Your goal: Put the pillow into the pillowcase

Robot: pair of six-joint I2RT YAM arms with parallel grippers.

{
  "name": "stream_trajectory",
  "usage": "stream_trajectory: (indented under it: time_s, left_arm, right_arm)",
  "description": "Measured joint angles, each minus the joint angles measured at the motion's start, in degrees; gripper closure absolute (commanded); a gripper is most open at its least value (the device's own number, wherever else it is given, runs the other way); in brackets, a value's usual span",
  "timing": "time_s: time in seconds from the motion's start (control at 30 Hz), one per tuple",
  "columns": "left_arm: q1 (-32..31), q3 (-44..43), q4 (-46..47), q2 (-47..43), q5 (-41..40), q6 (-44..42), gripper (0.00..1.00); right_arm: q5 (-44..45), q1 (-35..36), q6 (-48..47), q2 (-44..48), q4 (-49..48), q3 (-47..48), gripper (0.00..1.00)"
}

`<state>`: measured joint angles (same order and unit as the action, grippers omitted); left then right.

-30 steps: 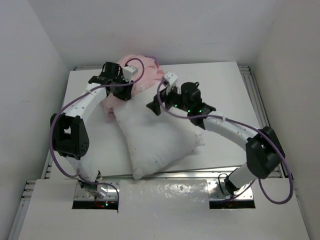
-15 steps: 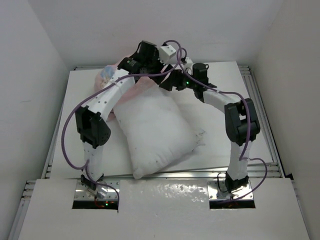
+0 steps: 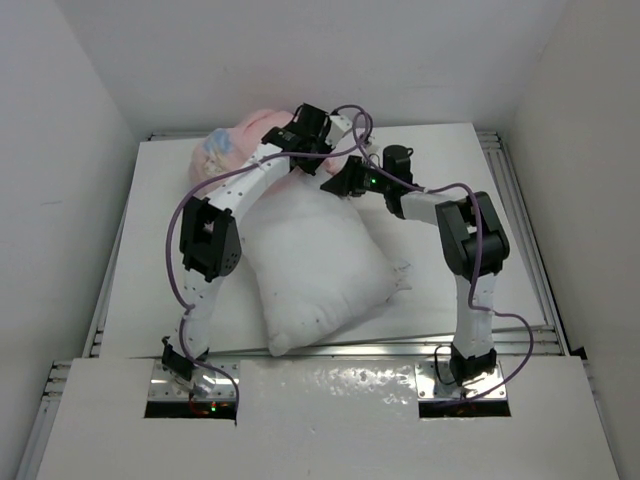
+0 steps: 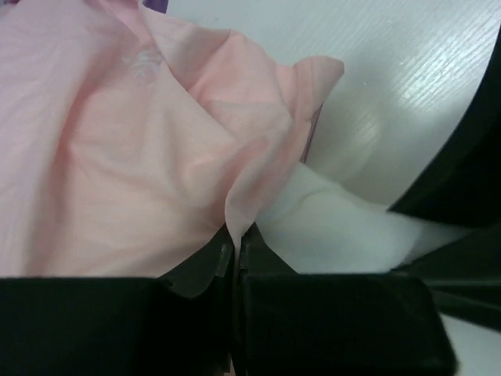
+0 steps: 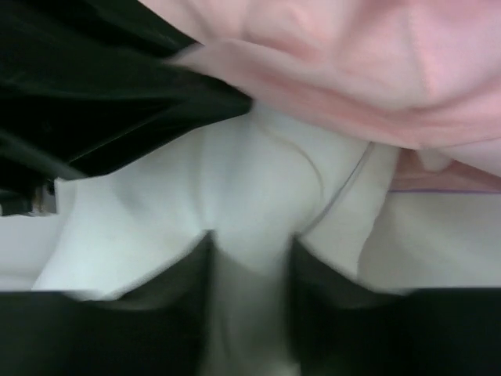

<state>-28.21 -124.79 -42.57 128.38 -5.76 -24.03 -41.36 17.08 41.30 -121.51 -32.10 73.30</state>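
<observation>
The plump white pillow [image 3: 312, 262] lies slantwise on the middle of the table. Its far end meets the pillowcase [image 3: 248, 132], a bunched heap showing its pale pink inside at the back. My left gripper [image 3: 322, 142] is at that far end. In the left wrist view the left gripper [image 4: 236, 240] is shut on a fold of the pillowcase [image 4: 141, 157], with the pillow [image 4: 329, 229] just to its right. My right gripper [image 3: 338, 184] sits beside it. Seen from the right wrist, the right gripper [image 5: 250, 254] pinches the pillow [image 5: 250, 180], with the pillowcase [image 5: 376, 70] just beyond.
The white table [image 3: 450, 190] is walled in by white panels at the back and both sides. Metal rails [image 3: 520, 220] run along its edges. The two arms meet close together over the pillow's far end, with purple cables [image 3: 350, 115] looping above them.
Both arms have swung in over the pillow's far end. The left gripper has shut on the pillowcase edge. The right gripper, open before, has shut on the pillow's corner.
</observation>
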Motion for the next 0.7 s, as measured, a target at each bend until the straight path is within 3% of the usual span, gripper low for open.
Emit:
stream_trajectory:
  time_s: [0.07,0.1,0.3,0.53,0.7]
  left_arm:
    - [-0.3,0.4,0.0,-0.1,0.9,0.2,1.0]
    - [-0.3,0.6,-0.1,-0.3,1.9,0.1,1.0]
    - [-0.9,2.9,-0.8,-5.3,7.6,-0.1,1.0]
    - [-2.2,3.1,-4.3,-12.7,14.1,0.0,1.0]
    - [-2.2,8.8,-5.1,-16.7,19.8,-0.4,1.0]
  right_arm:
    - [-1.0,0.8,0.3,-0.2,-1.5,0.0,0.98]
    - [-1.3,1.3,0.4,-0.4,-2.2,0.0,1.0]
    - [1.8,5.1,-1.7,1.2,-7.3,-4.0,1.0]
    - [13.5,10.0,-5.2,12.4,-18.3,-17.4,1.0]
    - [22.8,11.9,-5.5,16.2,-27.9,-22.6,1.0]
